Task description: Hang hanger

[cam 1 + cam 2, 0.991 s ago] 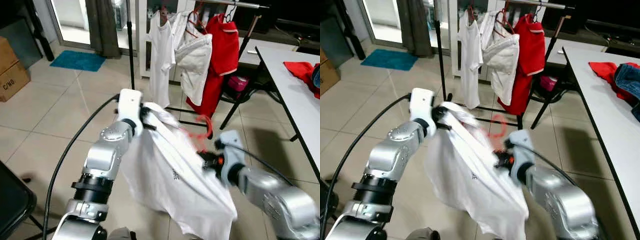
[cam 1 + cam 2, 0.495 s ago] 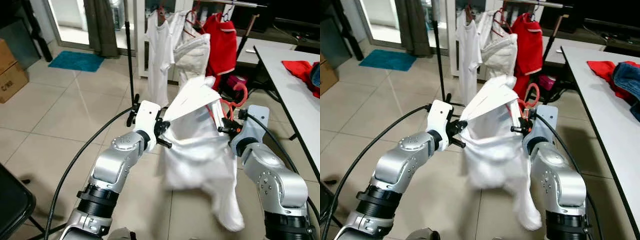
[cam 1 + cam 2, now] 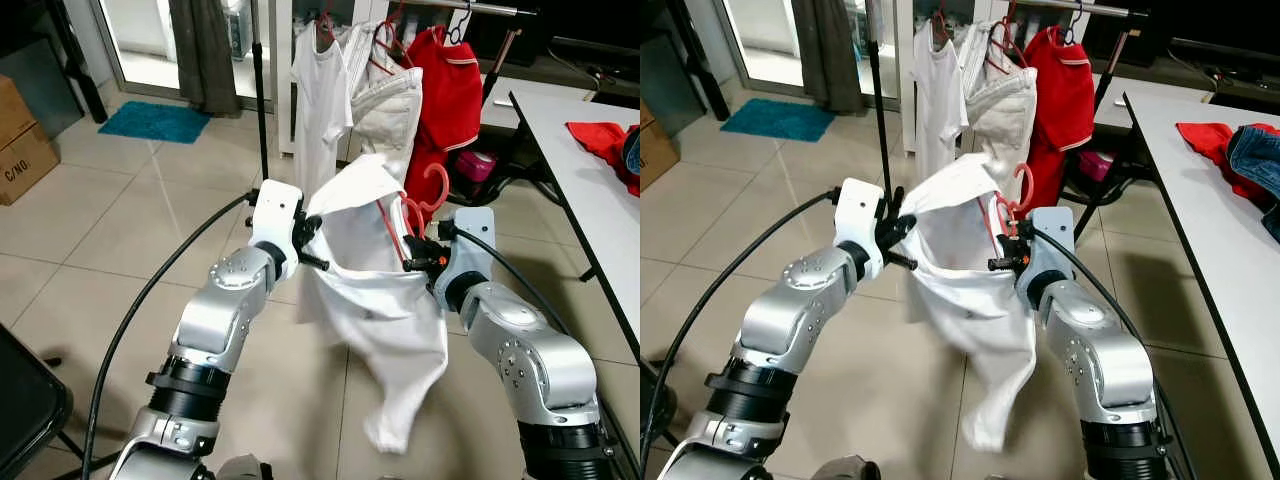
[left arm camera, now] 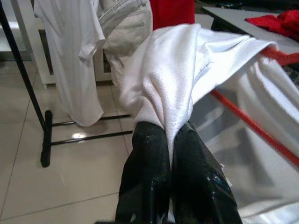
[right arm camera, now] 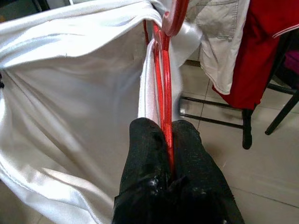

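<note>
A white T-shirt [image 3: 375,290] hangs on a red plastic hanger [image 3: 410,215], held up between my two arms over the tiled floor. My left gripper [image 3: 312,240] is shut on a fold of the shirt's cloth [image 4: 163,93] at its left shoulder. My right gripper [image 3: 418,260] is shut on the red hanger [image 5: 163,84], whose hook [image 3: 1021,185] points up. Beyond them stands the clothes rack with its top rail [image 3: 480,8], carrying a white T-shirt [image 3: 322,110], light trousers [image 3: 390,100] and a red shirt [image 3: 445,110].
A grey table [image 3: 590,190] with red cloth [image 3: 600,140] runs along the right. The rack's black legs [image 3: 262,90] and a pink item [image 3: 474,164] stand below the hung clothes. Cardboard boxes [image 3: 22,140] and a blue mat [image 3: 155,120] lie at the left.
My right arm has raised the hanger and drawn it slightly back and left; the hanger's hook now stands upright, and the shirt's lower part hangs straighter.
</note>
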{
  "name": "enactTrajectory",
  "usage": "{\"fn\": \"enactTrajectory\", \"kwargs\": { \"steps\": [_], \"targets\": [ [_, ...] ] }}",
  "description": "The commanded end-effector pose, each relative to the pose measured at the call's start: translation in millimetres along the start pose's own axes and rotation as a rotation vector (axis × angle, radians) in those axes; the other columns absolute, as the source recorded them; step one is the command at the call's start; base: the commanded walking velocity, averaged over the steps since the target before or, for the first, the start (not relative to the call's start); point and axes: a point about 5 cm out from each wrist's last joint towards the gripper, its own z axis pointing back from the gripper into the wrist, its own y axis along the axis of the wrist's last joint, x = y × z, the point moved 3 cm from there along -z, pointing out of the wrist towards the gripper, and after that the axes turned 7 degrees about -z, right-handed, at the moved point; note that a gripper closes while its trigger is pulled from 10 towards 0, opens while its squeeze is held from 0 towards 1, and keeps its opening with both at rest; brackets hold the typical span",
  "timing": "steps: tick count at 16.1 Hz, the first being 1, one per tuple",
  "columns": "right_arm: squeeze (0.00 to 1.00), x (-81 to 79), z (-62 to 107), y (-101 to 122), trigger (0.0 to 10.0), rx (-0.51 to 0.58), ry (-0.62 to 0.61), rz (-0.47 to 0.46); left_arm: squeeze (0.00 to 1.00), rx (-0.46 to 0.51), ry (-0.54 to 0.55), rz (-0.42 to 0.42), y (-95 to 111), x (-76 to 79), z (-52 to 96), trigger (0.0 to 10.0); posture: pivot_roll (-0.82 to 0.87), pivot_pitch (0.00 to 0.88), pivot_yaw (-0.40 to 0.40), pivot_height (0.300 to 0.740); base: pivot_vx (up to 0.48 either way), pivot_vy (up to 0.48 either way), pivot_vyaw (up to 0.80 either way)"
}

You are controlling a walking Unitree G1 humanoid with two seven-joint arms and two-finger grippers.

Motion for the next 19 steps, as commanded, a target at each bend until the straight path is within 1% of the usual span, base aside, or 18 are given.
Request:
{"fn": "enactTrajectory", "kwargs": {
  "steps": [1,2,3,4,5,8,10,11,12,13,14,15,16,17,18,19],
  "targets": [
    [0.0,3.1,3.8,5.3,10.0,0.029,-0.004,0.022,0.0,0.034,-0.01,0.003,8.7,1.5,-2.9,2.8,-0.05,0.0,-0.052,0.74,0.0,0.0,0.0],
    [0.0,3.4,4.0,3.8,10.0,0.022,0.004,0.027,0.0,0.047,0.008,0.006,12.5,-3.2,-4.2,10.0,-0.05,0.0,-0.048,0.74,0.0,0.0,0.0],
    [0.0,4.1,4.3,2.1,10.0,0.017,0.005,0.027,0.0,0.061,-0.018,0.03,16.0,-3.6,-3.2,10.0,-0.05,0.0,-0.048,0.74,0.0,0.0,0.0],
    [0.0,4.3,4.4,1.7,10.0,0.016,0.005,0.028,0.74,0.065,-0.013,0.025,16.9,-4.7,-2.7,10.0,-0.05,0.0,-0.048,0.74,0.0,0.0,0.0],
    [0.0,4.8,4.0,1.1,10.0,0.013,0.007,0.028,1.0,0.078,-0.004,0.04,20.2,-9.7,-0.9,10.0,-0.05,0.0,-0.046,0.74,0.0,0.0,0.0],
    [0.0,5.1,3.6,-1.4,10.0,0.003,0.015,0.034,1.0,0.123,-0.046,0.071,28.0,-9.8,3.3,10.0,-0.05,0.0,-0.049,0.74,0.0,0.0,0.0],
    [0.0,6.2,2.3,-1.9,10.0,-0.003,0.025,0.046,1.0,0.132,-0.122,0.07,33.1,-4.3,7.0,10.0,-0.04,0.0,-0.052,0.74,0.0,0.0,0.0],
    [0.0,6.8,1.6,-1.1,10.0,-0.005,0.032,0.058,1.0,0.121,-0.147,0.058,32.5,-3.5,8.8,10.0,-0.04,0.0,-0.053,0.74,0.0,0.0,0.0],
    [0.0,7.4,0.6,0.1,10.0,-0.007,0.038,0.066,1.0,0.106,-0.15,0.043,30.2,-5.1,9.0,10.0,-0.04,0.0,-0.054,0.74,0.0,0.0,0.0],
    [0.0,8.0,-0.2,1.6,10.0,-0.005,0.039,0.07,1.0,0.059,-0.147,0.039,23.7,-7.0,8.9,10.0,-0.04,0.0,-0.053,0.74,0.0,0.0,0.0],
    [0.0,7.9,-0.7,3.5,10.0,-0.002,0.048,0.079,1.0,0.022,-0.128,0.014,17.6,-12.7,9.7,10.0,-0.04,0.0,-0.05,0.74,0.0,0.0,0.0],
    [0.0,7.7,0.3,4.7,10.0,-0.005,0.072,0.096,1.0,0.026,-0.08,-0.002,17.9,-25.0,10.4,10.0,-0.04,0.0,-0.052,0.74,0.0,0.0,0.0],
    [0.0,7.8,0.8,4.7,10.0,-0.008,0.08,0.101,1.0,0.031,-0.065,-0.008,18.5,-28.9,10.6,10.0,-0.04,0.0,-0.052,0.74,0.0,0.0,0.0],
    [0.0,9.2,5.2,5.1,10.0,-0.022,0.126,0.132,1.0,0.041,0.016,-0.031,20.5,-53.7,14.4,10.0,-0.04,0.0,-0.052,0.74,0.0,0.0,0.0],
    [0.0,11.2,11.1,7.6,10.0,-0.028,0.178,0.155,1.0,0.055,0.072,-0.044,24.0,-77.8,21.4,10.0,-0.04,0.0,-0.052,0.74,0.0,0.0,0.0],
    [0.0,12.2,18.4,11.8,10.0,-0.026,0.247,0.174,1.0,0.082,0.08,-0.053,30.1,-95.6,30.1,10.0,-0.04,0.0,-0.051,0.74,0.0,0.0,0.0]
  ]
}}
